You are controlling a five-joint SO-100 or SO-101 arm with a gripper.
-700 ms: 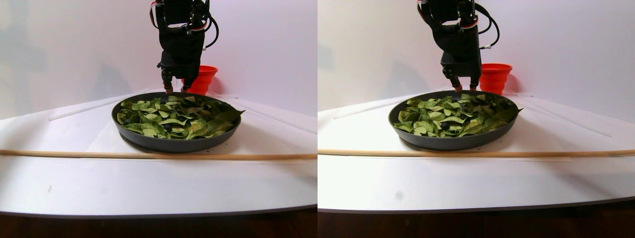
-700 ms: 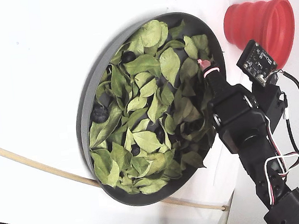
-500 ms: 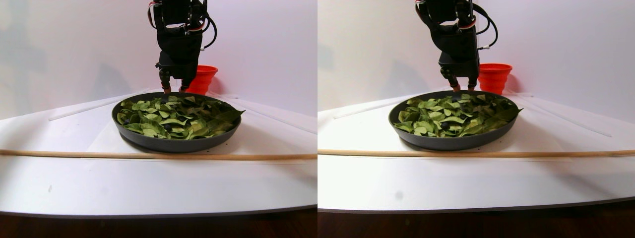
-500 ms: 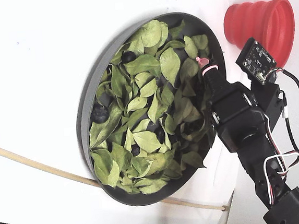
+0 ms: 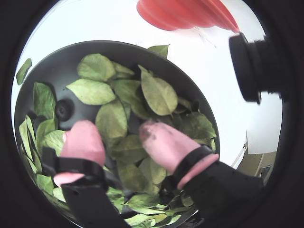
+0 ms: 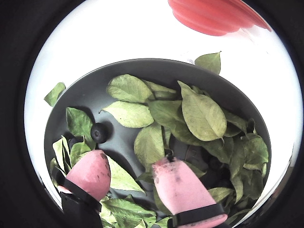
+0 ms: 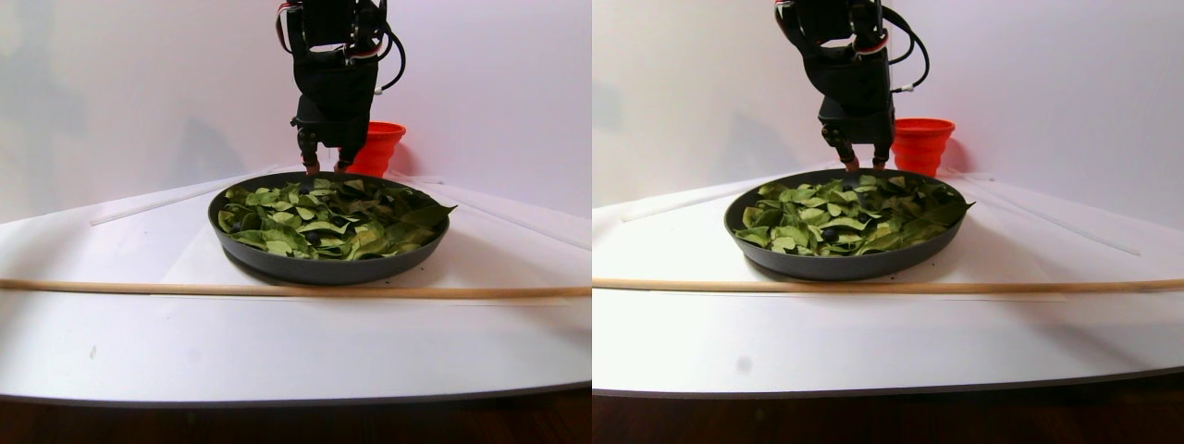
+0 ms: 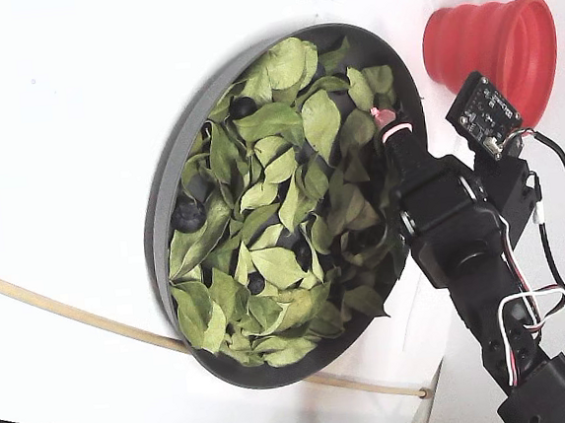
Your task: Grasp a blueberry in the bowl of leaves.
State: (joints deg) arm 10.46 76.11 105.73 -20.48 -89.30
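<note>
Where leaves (image 8: pixel 272 202) fill the bowl (image 8: pixel 162 187), several blueberries (image 8: pixel 188 216) among them.

The bowl (image 8: pixel 159 207) is dark grey, filled with leaves (image 8: pixel 280 187) in light to mid green, some yellowish, each with a paler midrib. A blueberry (image 6: pixel 99 132) shows near-black. The gripper (image 6: pixel 134 176) has pink fingertips – smudged dark – on a black body. The cup (image 8: pixel 493 43) is red; the counter (image 8: pixel 47 123) white, its stick (image 7: pixel 277 290) tan.
</note>
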